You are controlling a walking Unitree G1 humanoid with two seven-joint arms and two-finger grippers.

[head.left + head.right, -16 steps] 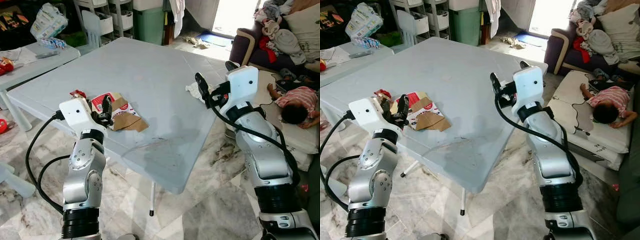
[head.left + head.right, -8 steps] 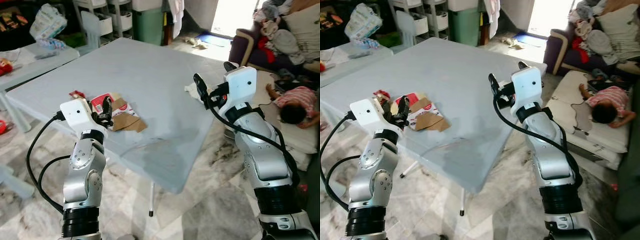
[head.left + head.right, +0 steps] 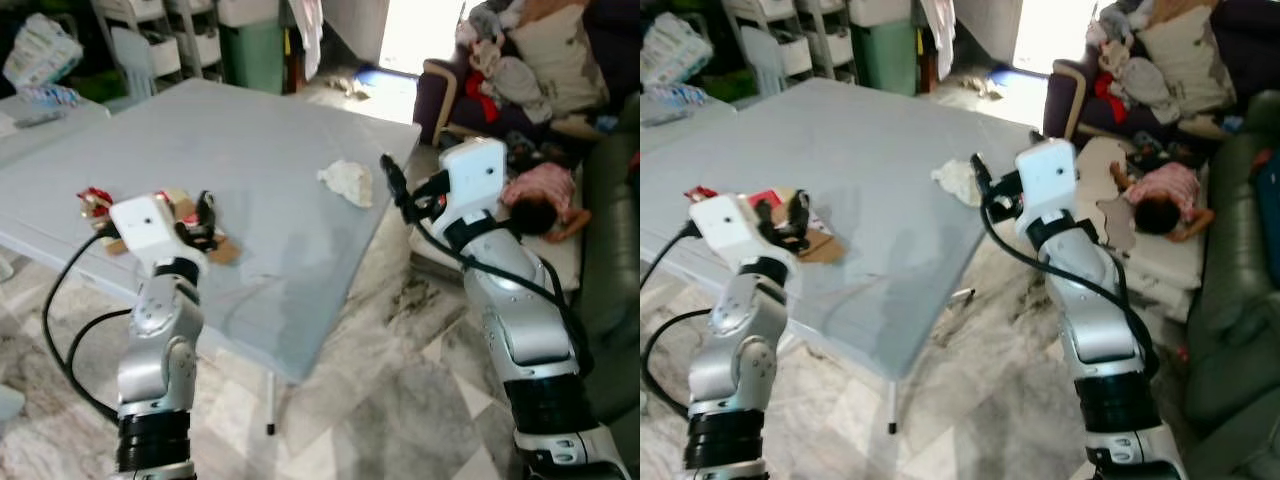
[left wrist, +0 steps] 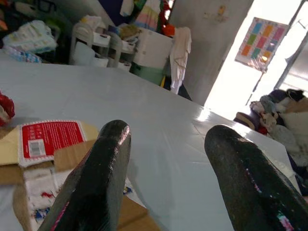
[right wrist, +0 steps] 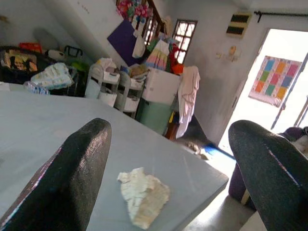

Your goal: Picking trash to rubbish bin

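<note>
We have the left claw (image 3: pixel 197 222) released and empty, hovering over the flattened cardboard packaging (image 4: pixel 45 149) and a small red wrapper (image 3: pixel 95 199) near the surface's (image 3: pixel 230 140) near-left edge. The right claw (image 3: pixel 393 188) is also released and empty, poised off the surface's right edge, aimed toward a crumpled white tissue (image 5: pixel 143 196) lying near that edge, close to the far-right corner. Risk, as we judge it: the cardboard lies flat against the surface, so fingers (image 4: pixel 98 179) descending straight may skid over it or push it off the near edge rather than pinch it. The tissue is light and soft; a shallow close could pinch only a fold and drop it in transit. A person (image 3: pixel 1165 195) lies on a mattress just beyond the right arm, so a wide swing there is a hazard. Head views are motion-blurred; printing on the packaging is unreadable, and we cannot say which of the containers at the back, such as the green one (image 3: pixel 252 42), is the rubbish bin.
</note>
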